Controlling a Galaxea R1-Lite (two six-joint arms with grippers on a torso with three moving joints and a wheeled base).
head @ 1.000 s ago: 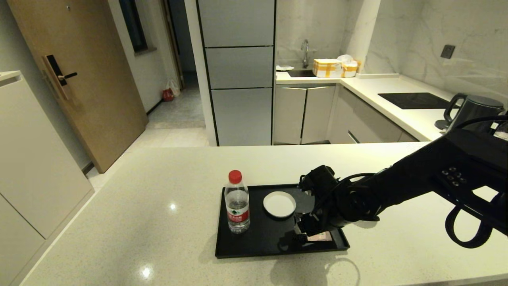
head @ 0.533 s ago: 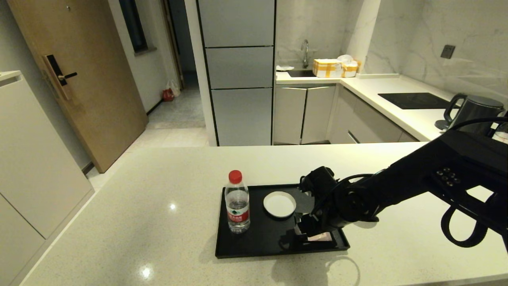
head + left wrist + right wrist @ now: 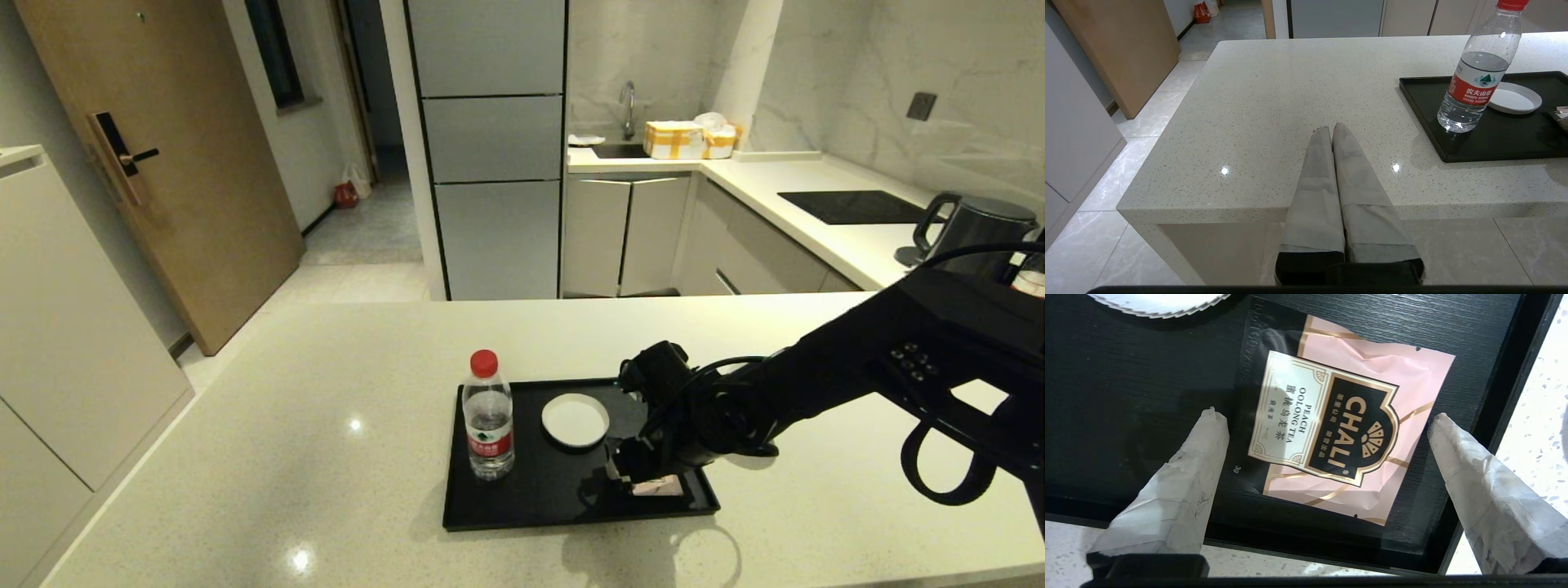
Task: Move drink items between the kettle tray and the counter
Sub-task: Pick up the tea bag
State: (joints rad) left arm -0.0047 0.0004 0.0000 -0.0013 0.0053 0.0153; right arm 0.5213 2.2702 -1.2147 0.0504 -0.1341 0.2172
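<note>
While poised low over the near right corner of the kettle tray, reaches in from the robot's right with the right gripper spread wide, one taped fingertip on each side of the tea sachet. Cannot tell whether either tip touches the packet or the tray floor. Nothing pinched between them.

Lying flat on the tray floor, label up: that sachet, pink and black with gold lines, a dark CHALI badge and a cream panel reading peach oolong tea. Tucked into the tray's near right corner, close to both rims and slightly askew to them. In the head view, only a pale sliver of it shown under the black wrist.

Further in on the same tray, just beyond the sachet: a shallow dish, upright, white inside facing up, apart from the packet. To its left, standing near the tray's left rim: a clear water bottle with a red cap and red label, partly filled.

Under the tray, all round it: the speckled cream counter, glossy with lamp glints.

Off the counter's near edge, well left of the tray: the left gripper, taped fingers pressed together on nothing, pointing across the worktop.

At the far right, on the back worktop: a dark kettle beside a black hob panel
</note>
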